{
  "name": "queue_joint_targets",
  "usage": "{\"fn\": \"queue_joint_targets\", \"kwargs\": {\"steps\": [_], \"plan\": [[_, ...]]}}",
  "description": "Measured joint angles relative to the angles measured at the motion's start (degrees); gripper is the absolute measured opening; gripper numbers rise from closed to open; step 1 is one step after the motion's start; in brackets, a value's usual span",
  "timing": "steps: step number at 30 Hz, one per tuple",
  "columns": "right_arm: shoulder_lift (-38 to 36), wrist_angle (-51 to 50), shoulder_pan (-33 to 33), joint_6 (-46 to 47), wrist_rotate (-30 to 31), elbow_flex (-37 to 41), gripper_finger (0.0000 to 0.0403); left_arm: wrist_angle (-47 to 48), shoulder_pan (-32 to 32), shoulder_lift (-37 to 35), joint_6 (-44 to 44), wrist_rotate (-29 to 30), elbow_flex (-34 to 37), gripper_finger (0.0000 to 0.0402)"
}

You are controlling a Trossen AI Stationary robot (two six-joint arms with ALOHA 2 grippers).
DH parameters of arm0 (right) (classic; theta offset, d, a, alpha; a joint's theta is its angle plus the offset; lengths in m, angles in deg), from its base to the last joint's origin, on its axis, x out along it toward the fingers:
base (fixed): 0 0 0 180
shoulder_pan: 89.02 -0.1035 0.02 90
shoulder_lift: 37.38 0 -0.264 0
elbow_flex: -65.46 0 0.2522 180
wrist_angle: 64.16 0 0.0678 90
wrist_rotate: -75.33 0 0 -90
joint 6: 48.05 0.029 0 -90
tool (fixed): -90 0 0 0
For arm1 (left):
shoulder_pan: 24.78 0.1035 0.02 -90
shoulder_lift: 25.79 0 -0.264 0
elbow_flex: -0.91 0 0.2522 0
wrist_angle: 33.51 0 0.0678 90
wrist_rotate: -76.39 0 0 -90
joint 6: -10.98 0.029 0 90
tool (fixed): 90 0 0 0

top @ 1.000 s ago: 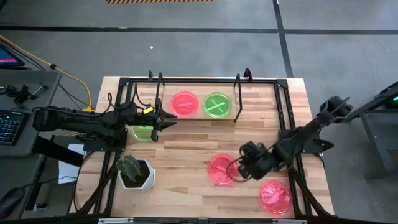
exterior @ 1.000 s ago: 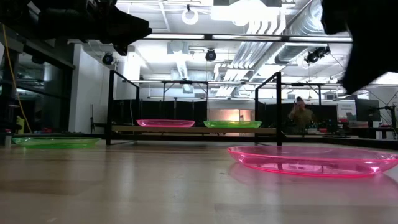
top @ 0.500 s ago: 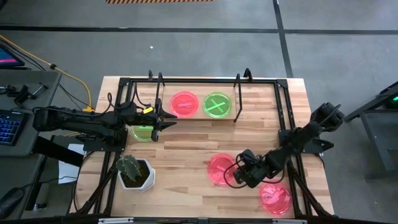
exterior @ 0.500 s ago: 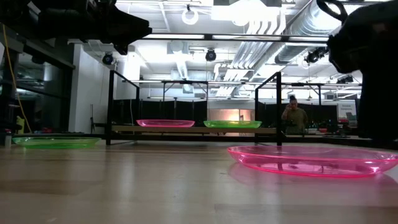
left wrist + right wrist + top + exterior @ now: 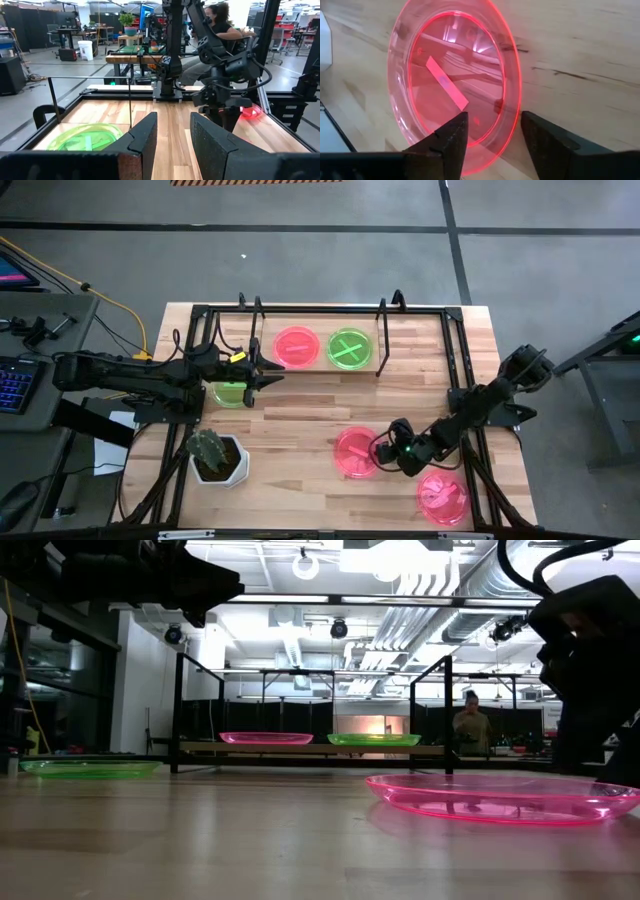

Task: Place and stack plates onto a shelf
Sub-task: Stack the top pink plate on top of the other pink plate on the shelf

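Note:
A pink plate [image 5: 355,452] lies flat on the table right of centre. My right gripper [image 5: 384,450] slants down at its right rim, open. In the right wrist view its fingers [image 5: 451,142] stand on either side of the plate's near rim [image 5: 507,131]; no touch shows. My left gripper [image 5: 272,372] hangs level and open above the table's left part, nothing between its fingers [image 5: 142,135]. A green plate [image 5: 230,393] lies under that arm. On the shelf [image 5: 318,366] at the back rest a pink plate [image 5: 296,345] and a green plate [image 5: 350,347].
Another pink plate [image 5: 442,497] lies near the table's front right corner, close in front of my right arm. A white pot with a cactus [image 5: 215,457] stands front left. Thin black rods [image 5: 381,340] frame the shelf. A person [image 5: 470,730] stands in the room beyond the table.
My right gripper has sunk toward the table and come a little toward the near edge, down to the right rim of the pink plate, rolling its wrist as it went. The plates have stayed where they were.

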Motion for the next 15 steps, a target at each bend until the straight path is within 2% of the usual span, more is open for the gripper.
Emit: {"fn": "queue_joint_targets", "kwargs": {"steps": [4, 10, 11, 15], "plan": [[1.6, 1.1, 0.0, 0.1, 0.0, 0.1, 0.0148, 0.0, 0.0, 0.0, -0.1, 0.0, 0.0, 0.0105], [5.1, 3.1, 0.0, 2.1, 0.5, 0.0, 0.0024, 0.1, 0.0, 0.0, -0.1, 0.0, 0.0, 0.0105], [5.3, 3.3, 0.0, 1.9, 0.5, 0.0, 0.0013, 0.1, 0.0, 0.0, -0.1, 0.0, 0.0, 0.0105], [4.4, 4.8, 0.2, -0.8, 0.9, 0.2, 0.0009, 0.3, 0.0, 0.0, -0.1, 0.0, 0.0, 0.0105]]}}
